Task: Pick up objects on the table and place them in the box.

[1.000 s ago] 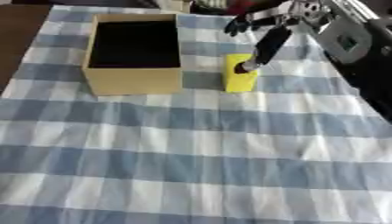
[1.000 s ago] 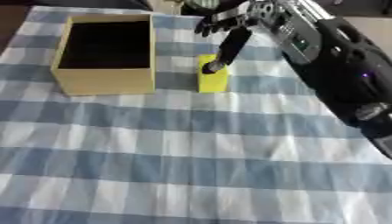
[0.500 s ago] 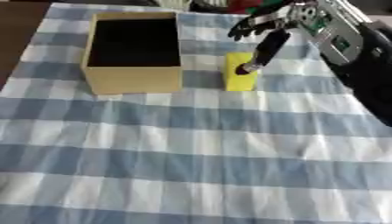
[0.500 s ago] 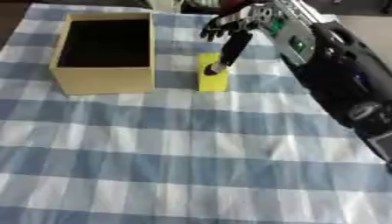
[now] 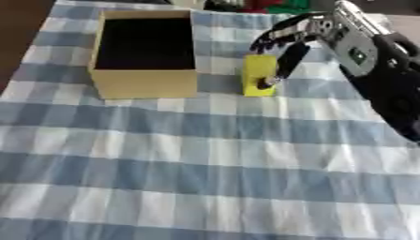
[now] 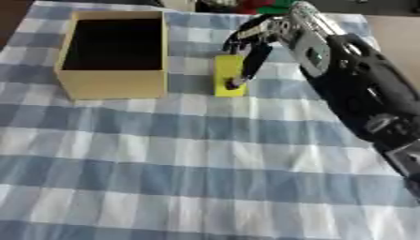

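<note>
Box (image 5: 146,79) as landmark: tan, open-topped, dark inside, sitting on blue-and-white checked cloth (image 5: 205,159) over the surface. Yellow block (image 5: 258,74) standing upright just right of the box, near but apart from its right wall, resting on the cloth. Right hand (image 5: 288,36) reaching in from the upper right, positioned over and right of the block, further from the box than the block. One long dark finger or thumb angled down across the block's near face, tip touching low near its middle; remaining fingers (image 5: 264,41) curled and fanned above the block's top, not seen pressing it. Cannot tell whether the block is actually pinched between thumb and fingers. Black and silver forearm (image 6: 361,98) running from the hand toward the lower right, well away from the box. Red and green items (image 5: 279,5) at the far edge, beyond the box's right rear corner, not made out. Left hand out of view.
</note>
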